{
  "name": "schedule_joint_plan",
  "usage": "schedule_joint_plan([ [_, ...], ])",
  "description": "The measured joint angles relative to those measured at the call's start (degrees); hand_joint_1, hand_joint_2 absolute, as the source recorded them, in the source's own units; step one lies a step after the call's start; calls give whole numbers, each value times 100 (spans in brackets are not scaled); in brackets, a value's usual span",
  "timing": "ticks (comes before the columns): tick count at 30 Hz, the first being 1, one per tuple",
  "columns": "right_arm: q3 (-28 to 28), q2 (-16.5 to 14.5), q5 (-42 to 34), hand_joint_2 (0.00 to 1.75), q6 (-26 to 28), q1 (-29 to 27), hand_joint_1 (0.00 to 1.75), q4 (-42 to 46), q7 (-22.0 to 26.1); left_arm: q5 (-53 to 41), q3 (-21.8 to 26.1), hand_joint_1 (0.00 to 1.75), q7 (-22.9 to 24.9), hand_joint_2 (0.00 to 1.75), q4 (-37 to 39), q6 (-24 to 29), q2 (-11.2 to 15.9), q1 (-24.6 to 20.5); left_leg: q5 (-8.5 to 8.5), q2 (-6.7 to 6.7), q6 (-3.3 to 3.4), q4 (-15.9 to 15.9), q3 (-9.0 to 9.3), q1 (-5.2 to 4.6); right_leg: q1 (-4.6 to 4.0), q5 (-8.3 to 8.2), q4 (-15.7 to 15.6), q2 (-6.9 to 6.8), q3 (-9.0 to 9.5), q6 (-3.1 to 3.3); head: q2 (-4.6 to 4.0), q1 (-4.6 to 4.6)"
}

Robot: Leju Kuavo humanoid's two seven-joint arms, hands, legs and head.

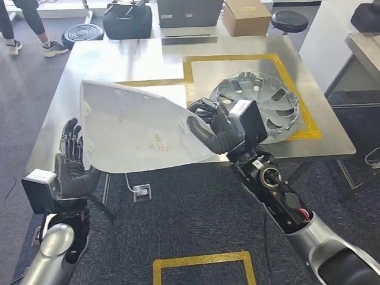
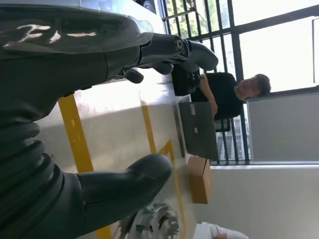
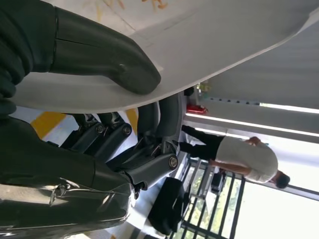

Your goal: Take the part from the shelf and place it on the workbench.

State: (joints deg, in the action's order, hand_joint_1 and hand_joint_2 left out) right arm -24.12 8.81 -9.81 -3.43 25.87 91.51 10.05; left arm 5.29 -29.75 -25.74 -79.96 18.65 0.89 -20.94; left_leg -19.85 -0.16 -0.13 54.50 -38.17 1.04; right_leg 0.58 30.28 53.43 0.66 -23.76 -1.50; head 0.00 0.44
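Slippage is the main risk: the white panel part point(image 1: 134, 127) is wide and held at one end only, so it could pivot or drop short of the bench point(image 1: 134, 59). Right robot hand point(image 1: 215, 127) pinches its edge, thumb above, fingers beneath. Left robot hand point(image 1: 72, 160) is open, fingers spread, beside the panel's far end; contact unclear.

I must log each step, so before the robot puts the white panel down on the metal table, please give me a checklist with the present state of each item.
1. Right hand grips white panel: ok.
2. Left hand holds panel's other end: not ok, open beside its edge, contact cannot tell.
3. Panel over workbench: not ok, lower edge still past the bench's front edge.
4. Hubcap clear of the drop spot: ok, lies to the right.
5. Panel level: not ok, tilted.
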Motion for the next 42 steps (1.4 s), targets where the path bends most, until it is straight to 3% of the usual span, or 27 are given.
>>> schedule_joint_plan([
  [1,13,0,-17,175,-9,50,175,-66,23,-3,0,0,-4,175,-3,-3,-3,-16,-36,-7,42,-15,66,6,15,-12,139,-11,-18,-27,0,34],
  [3,24,-1,-47,175,-20,145,175,-220,56,-7,0,0,-10,175,-5,-5,-8,-33,-141,-13,113,-21,216,-6,37,96,679,-38,-318,-54,0,106],
  [6,32,-2,-63,175,-52,191,175,-440,106,-19,0,0,-15,175,-5,-4,-9,-16,-359,-33,164,-20,468,-36,41,579,1568,-42,-1026,-81,0,197],
  [7,37,-2,-64,175,-63,197,175,-509,126,-27,0,0,-16,175,-5,-4,-8,-7,-446,-46,166,-20,574,-43,42,727,1616,-43,-1192,-80,0,228],
  [8,40,-2,-64,175,-75,214,175,-587,153,-37,0,0,-16,175,-5,-3,-7,0,-539,-58,165,-20,697,-51,42,763,1500,-43,-1290,-71,0,261],
  [9,42,-3,-63,175,-85,243,175,-669,189,-51,0,0,-15,175,-5,-2,-6,4,-638,-66,160,-22,827,-59,40,612,1250,-43,-1338,-52,0,296],
  [12,45,-7,-52,175,-102,360,175,-987,290,-86,1,0,-8,175,-9,-3,0,23,-902,-89,110,-30,1120,-72,-16,-663,358,-42,-1351,53,0,306],
  [13,46,-15,-41,175,-104,404,175,-1075,313,-93,3,0,-3,175,-15,-5,2,27,-952,-99,77,-39,1169,-63,-53,-918,222,-43,-1327,88,0,295],
  [15,49,-43,6,175,-113,547,175,-1188,384,-113,7,0,3,175,-36,-10,3,1,-963,-114,5,-10,1191,-50,-88,-932,157,-54,-1215,145,0,299],
  [17,55,-87,66,175,-126,752,175,-1325,502,-141,8,0,-8,175,-47,-11,1,-36,-843,-97,-50,333,1002,-41,-70,-916,61,-50,-1097,189,0,298],
  [19,52,-161,138,175,-164,922,175,-1601,660,-187,9,0,-56,175,-47,-11,3,-42,-814,-77,-101,1042,485,-32,-54,-869,-33,-38,-963,231,0,257],
  [21,31,-256,215,175,-218,1055,175,-1977,845,-254,9,0,-131,175,-40,-7,6,-41,-1093,-67,-127,1601,-111,-31,-53,-780,-64,-27,-850,257,0,200],
  [22,18,-303,242,175,-233,1126,175,-2171,933,-289,9,0,-170,175,-38,1,8,-43,-1240,-64,-128,1668,-324,-32,-53,-721,-64,-19,-787,259,0,178],
  [23,5,-347,260,175,-248,1210,175,-2370,1014,-324,9,0,-210,175,-36,17,8,-47,-1278,-61,-122,1572,-452,-33,-52,-657,-62,-12,-715,258,0,155],
  [24,-4,-388,269,175,-261,1303,175,-2566,1083,-360,9,0,-253,175,-36,36,8,-53,-1129,-56,-115,1311,-495,-36,-50,-587,-58,-6,-634,253,0,130],
  [27,-23,-487,276,175,-297,1605,175,-3138,1208,-451,9,0,-378,175,-36,102,7,-92,25,-44,-51,159,-373,-68,-62,-360,5,17,-463,200,0,34],
  [28,-30,-515,277,175,-302,1699,175,-3303,1229,-468,9,0,-405,175,-39,116,6,-105,282,-50,-23,-37,-345,-85,-70,-284,33,28,-446,171,0,19],
  [29,-35,-538,279,175,-303,1787,175,-3445,1251,-477,9,0,-420,175,-44,125,3,-116,379,-58,5,-94,-336,-98,-76,-221,52,41,-447,139,0,12],
  [31,-42,-577,280,175,-306,1935,175,-3668,1277,-490,9,0,-437,175,-63,128,-12,-144,355,-66,63,-60,-290,-92,-62,-109,61,42,-435,79,0,32],
  [33,-44,-595,280,175,-309,2050,175,-3853,1298,-496,9,0,-446,175,-79,129,-33,-177,301,-58,134,-77,-215,-69,-42,97,346,10,-529,17,0,80],
  [36,-56,-617,280,175,-310,2111,175,-4113,1309,-496,9,0,-449,175,-84,131,-48,-189,207,-58,188,-84,-118,-64,-11,577,1507,-16,-1128,-60,0,169],
  [37,-62,-623,280,175,-309,2109,175,-4192,1308,-497,9,0,-450,175,-84,131,-49,-186,178,-63,186,-82,-90,-62,3,611,1766,-18,-1307,-77,0,190],
  [38,-69,-627,280,175,-309,2113,175,-4267,1308,-499,9,0,-454,175,-84,133,-49,-183,150,-71,177,-79,-59,-59,17,524,1810,-20,-1394,-89,0,223],
  [39,-76,-634,284,175,-309,2129,175,-4331,1310,-502,9,0,-462,175,-84,139,-50,-183,122,-79,163,-72,-24,-55,31,317,1610,-23,-1369,-94,0,259],
  [41,-91,-655,295,175,-310,2216,175,-4472,1326,-515,9,0,-488,175,-86,159,-55,-194,64,-90,120,-55,40,-53,49,-229,802,-34,-1110,-92,0,328],
  [42,-101,-675,296,175,-315,2289,175,-4570,1340,-528,9,0,-505,175,-90,172,-59,-207,45,-90,96,-42,52,-61,40,-419,448,-37,-973,-82,0,343],
])
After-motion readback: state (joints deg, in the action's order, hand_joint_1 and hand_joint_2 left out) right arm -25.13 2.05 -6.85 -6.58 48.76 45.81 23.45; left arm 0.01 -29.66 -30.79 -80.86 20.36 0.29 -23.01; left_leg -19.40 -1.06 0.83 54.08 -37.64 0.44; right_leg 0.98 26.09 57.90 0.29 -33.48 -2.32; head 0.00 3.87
